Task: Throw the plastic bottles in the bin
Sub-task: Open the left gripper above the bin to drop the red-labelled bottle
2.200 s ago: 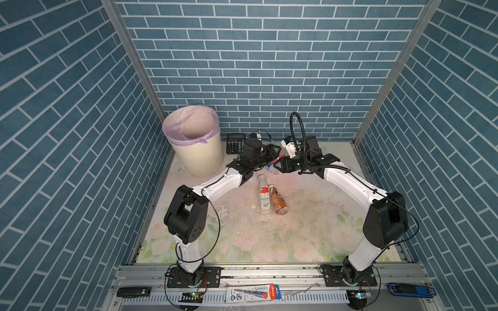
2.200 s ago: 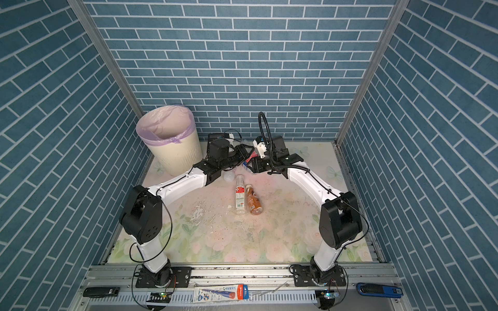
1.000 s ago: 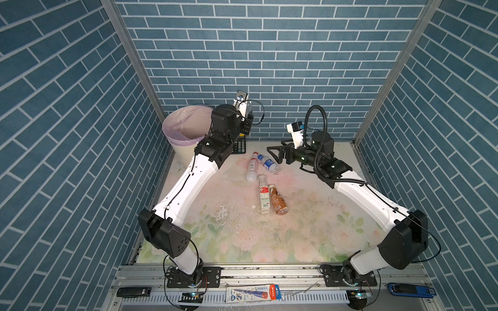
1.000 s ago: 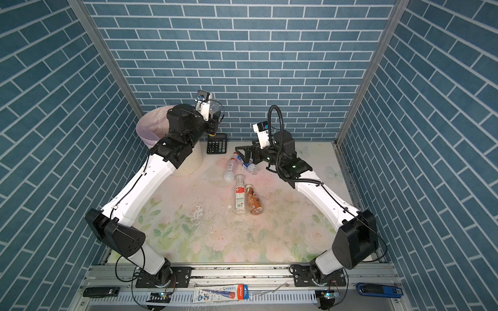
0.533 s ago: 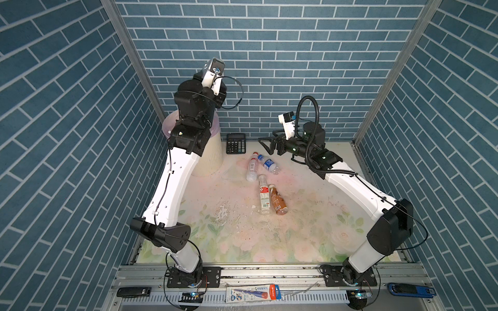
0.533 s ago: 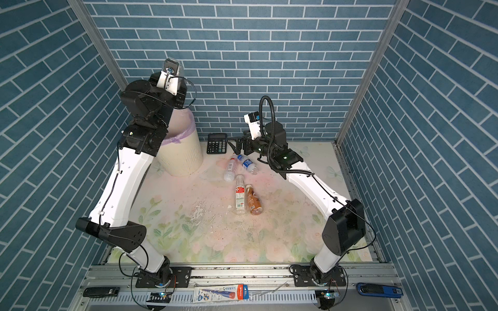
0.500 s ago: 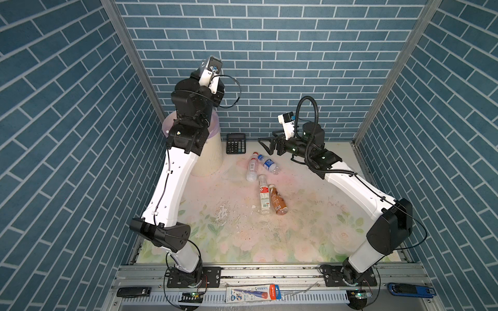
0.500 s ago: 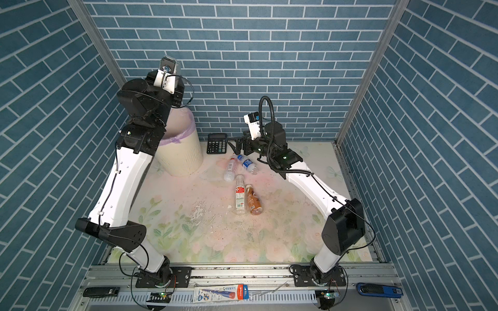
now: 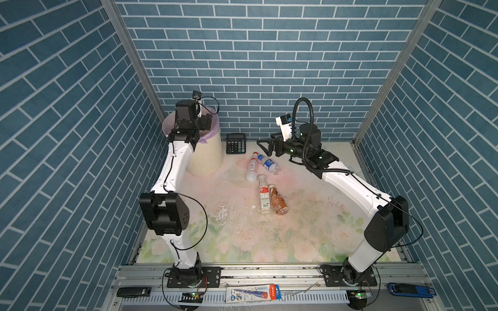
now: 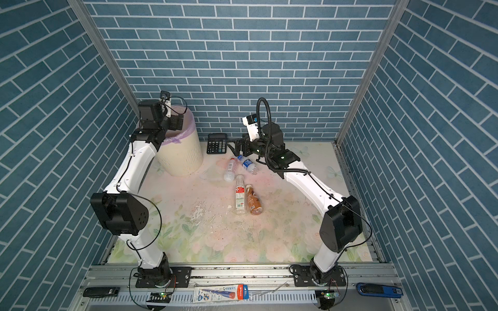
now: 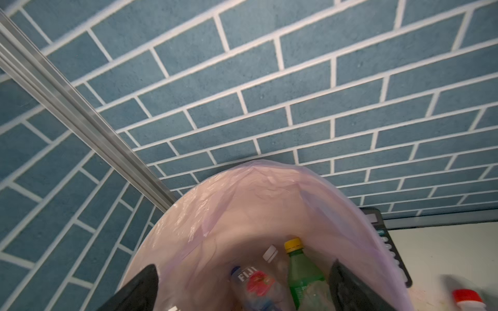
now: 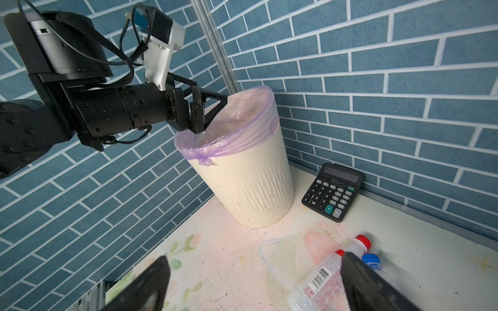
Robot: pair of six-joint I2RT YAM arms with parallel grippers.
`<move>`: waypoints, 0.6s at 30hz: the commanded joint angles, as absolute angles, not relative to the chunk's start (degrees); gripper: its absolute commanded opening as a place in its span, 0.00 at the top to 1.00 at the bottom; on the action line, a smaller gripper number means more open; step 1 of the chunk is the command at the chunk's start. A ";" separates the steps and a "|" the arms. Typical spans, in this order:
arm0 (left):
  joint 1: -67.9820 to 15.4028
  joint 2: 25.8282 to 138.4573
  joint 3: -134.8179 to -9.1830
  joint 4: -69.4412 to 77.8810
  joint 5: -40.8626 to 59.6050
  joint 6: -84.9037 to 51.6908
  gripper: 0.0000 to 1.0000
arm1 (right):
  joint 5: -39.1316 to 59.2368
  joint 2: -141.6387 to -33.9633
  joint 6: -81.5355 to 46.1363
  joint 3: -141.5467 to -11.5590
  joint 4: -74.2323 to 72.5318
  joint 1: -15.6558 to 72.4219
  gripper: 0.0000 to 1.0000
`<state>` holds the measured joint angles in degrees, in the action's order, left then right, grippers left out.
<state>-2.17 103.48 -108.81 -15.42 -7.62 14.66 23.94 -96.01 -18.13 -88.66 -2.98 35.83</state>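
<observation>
Part done, more to do. One bin (image 9: pixel 207 161), upper left of middle in both top views. Inside it, at least three of the plastic bottles on show: one green bottle (image 11: pixel 301 272), one Fiji bottle (image 11: pixel 253 285), one white-capped bottle (image 11: pixel 271 254). Maybe more under them, hidden.

Left on the table (image 9: pixel 242 237), near the middle of the frame, four lying down: one red-capped bottle (image 9: pixel 252 167), one blue-label bottle (image 9: pixel 270 164), one long clear bottle (image 9: pixel 264 196), one brown bottle (image 9: pixel 278 202). Also one black calculator (image 9: pixel 236 143) by the back wall, not for the bin.

Left pincer (image 11: pixel 244 265) wide open over the bin mouth, holding nothing. Right pincer (image 9: pixel 265 147) wide open too, empty, high above the red-capped and blue-label pair. Likely next: grabbing one of those two.
</observation>
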 commanded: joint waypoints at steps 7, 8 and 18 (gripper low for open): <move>-7.41 93.92 -109.01 -11.71 -0.20 3.40 0.01 | 23.23 -94.32 -20.26 -87.64 -3.23 36.25 0.01; -8.93 93.73 -108.80 -11.90 -0.79 3.52 0.01 | 22.84 -94.14 -20.22 -87.54 -2.69 36.22 0.01; -20.33 91.94 -105.03 -15.18 -1.29 -4.03 0.01 | 16.70 -89.69 -18.11 -83.87 2.75 36.11 0.01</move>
<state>-18.37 92.75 -106.65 -13.58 -1.78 -0.32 19.55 -92.79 -18.79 -85.58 0.75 35.90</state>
